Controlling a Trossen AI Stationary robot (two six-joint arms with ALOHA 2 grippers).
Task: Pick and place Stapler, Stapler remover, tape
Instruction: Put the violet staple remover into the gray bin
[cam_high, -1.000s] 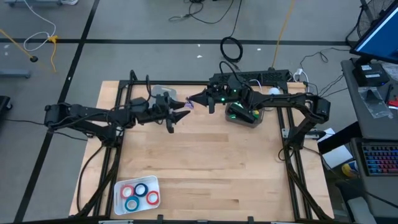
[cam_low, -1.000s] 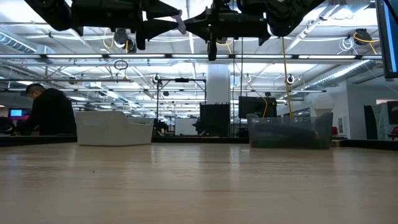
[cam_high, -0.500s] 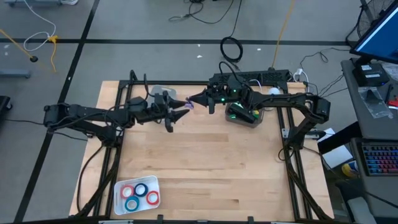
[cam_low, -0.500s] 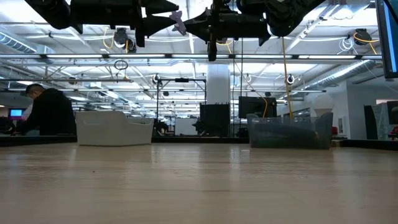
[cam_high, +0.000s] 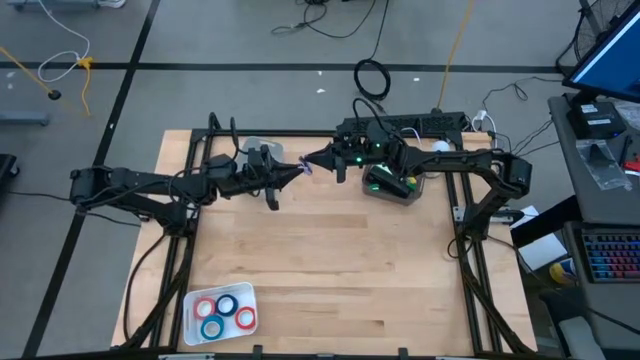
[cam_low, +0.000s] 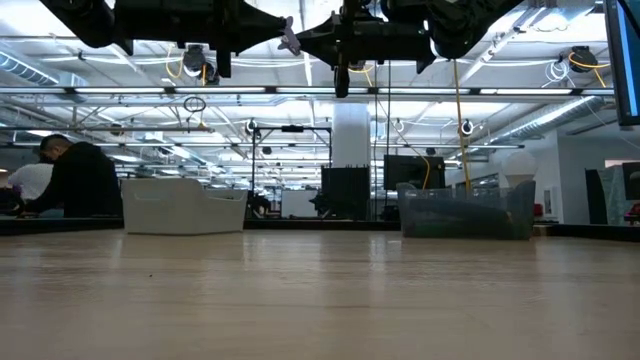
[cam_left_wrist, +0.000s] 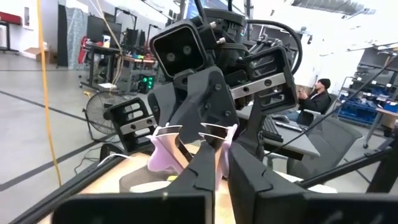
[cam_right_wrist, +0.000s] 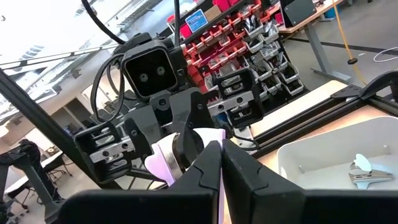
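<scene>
Stapler remover, pale lilac, hangs above the far middle of the bench, clenched in both our left gripper jaws and our right gripper jaws. If either pulls before the other releases, it could twist free and drop.

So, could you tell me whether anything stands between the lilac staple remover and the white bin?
Nothing visible does. The left gripper and right gripper both clamp the staple remover in mid-air, and the white bin lies open on the table nearby.
</scene>
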